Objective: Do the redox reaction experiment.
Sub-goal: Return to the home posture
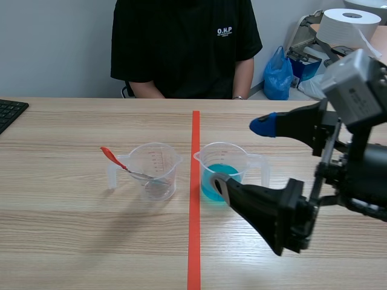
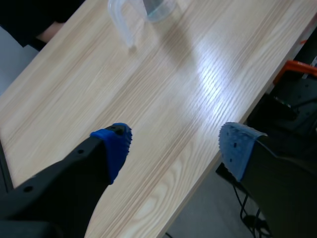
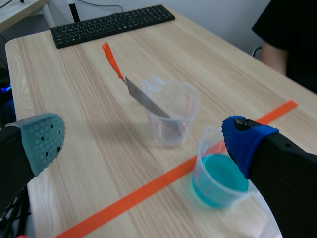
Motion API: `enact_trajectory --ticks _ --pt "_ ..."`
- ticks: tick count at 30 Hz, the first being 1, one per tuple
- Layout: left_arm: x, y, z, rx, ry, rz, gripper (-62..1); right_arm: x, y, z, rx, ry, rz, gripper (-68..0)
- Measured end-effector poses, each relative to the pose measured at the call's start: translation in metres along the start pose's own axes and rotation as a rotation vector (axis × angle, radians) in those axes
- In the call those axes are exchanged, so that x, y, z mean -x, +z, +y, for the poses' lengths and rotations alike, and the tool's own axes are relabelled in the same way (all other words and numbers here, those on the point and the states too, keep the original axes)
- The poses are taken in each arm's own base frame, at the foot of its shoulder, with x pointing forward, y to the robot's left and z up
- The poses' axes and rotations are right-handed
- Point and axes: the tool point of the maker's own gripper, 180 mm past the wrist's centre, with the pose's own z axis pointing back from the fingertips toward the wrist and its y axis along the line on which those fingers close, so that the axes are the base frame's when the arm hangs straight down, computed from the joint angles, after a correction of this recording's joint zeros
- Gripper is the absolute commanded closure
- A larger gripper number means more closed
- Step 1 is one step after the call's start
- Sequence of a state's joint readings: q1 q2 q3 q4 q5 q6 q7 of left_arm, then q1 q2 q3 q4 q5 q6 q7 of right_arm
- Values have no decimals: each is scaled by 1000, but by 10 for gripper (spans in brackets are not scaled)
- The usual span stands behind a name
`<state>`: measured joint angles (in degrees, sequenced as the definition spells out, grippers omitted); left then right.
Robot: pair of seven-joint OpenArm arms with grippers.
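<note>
The right gripper hangs spread wide just above and on the robot's side of the cup of blue liquid, holding nothing. The step in hand is probably taking this cup to pour it. For a good grip the fingers should come down either side of the wall, below the rim. The squeeze should be gentle, since thin plastic flexes, and the cup must stay level until it is over its target.

The clear measuring cup stands just beside the blue cup, and an orange-handled metal utensil leans out of it away from the blue cup. That handle could be knocked during a pour.

The left gripper is also spread and empty, over the table edge well apart from the blue cup. Beyond the blue cup sits a person; a keyboard lies far off.
</note>
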<state>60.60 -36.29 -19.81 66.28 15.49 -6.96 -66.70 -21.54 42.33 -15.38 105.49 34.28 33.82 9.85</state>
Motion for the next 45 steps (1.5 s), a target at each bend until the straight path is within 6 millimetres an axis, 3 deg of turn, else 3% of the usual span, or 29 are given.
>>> enact_trajectory --ticks 4,8,10,15,19,27,38,45 --pt "-19 -3 8 -37 89 -60 -506 -2 22 2 14 -13 39 -679" --pt "-39 -4 11 -45 183 -114 -623 -6 39 -1 53 4 66 -679" --pt "-44 -5 13 -48 219 -125 -623 -4 46 -5 76 9 82 -679" --pt "-33 -14 22 -81 290 -38 -623 -6 50 -13 99 33 94 -679" --pt "-34 -17 36 -140 325 -48 -623 -6 50 -14 102 35 95 -679" --pt "-39 -17 27 -91 375 -65 -623 10 52 -15 104 34 187 -679" --pt "-30 -11 11 -152 468 -17 -623 8 51 -16 105 39 180 -679" --pt "-34 -14 8 -191 469 -46 -623 8 51 -16 105 39 180 -679"
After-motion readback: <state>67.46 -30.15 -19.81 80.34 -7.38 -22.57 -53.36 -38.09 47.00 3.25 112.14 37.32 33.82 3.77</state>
